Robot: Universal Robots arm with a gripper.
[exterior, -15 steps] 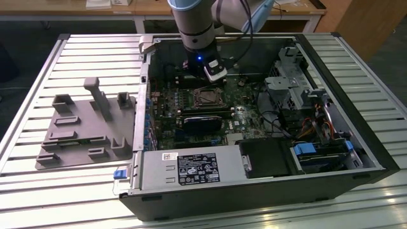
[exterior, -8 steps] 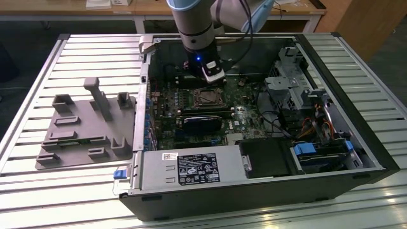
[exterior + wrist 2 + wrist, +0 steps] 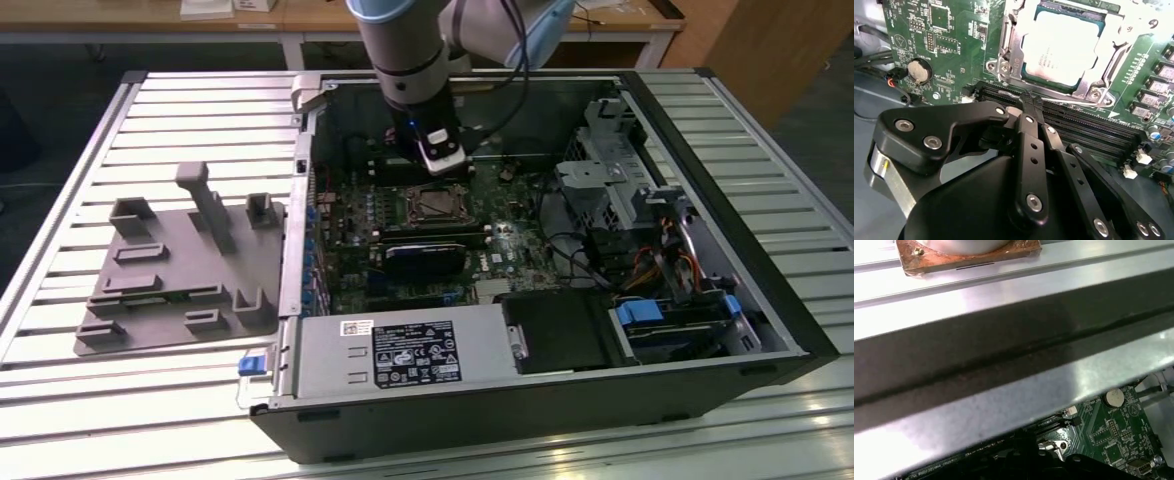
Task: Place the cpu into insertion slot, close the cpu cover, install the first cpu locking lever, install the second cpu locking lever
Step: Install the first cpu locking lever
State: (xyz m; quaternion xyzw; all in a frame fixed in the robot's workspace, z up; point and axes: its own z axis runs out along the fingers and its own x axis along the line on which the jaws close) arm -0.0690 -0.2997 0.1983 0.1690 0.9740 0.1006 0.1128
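The cpu (image 3: pixel 1064 42) lies flat in the insertion slot (image 3: pixel 434 203), its pale face showing through the window of the cpu cover (image 3: pixel 1016 55). The shiny cover lies down over the chip. A thin metal locking lever (image 3: pixel 1004 37) runs along one edge of the cover; whether it is latched is unclear. My gripper (image 3: pixel 1029 102) hovers just off the socket's corner, above the black memory slots (image 3: pixel 1094 130), with its black fingers shut and nothing between them. In the exterior view the gripper (image 3: pixel 443 168) hangs inside the open case, just behind the socket.
The open computer case (image 3: pixel 747 290) lies on a slatted metal table (image 3: pixel 801 160). A black card (image 3: pixel 427 255), a power supply (image 3: pixel 387 355) and drive cages (image 3: pixel 627 180) surround the socket. A grey fixture (image 3: pixel 174 265) sits to the exterior view's left. A coin battery (image 3: pixel 919 70) is on the board.
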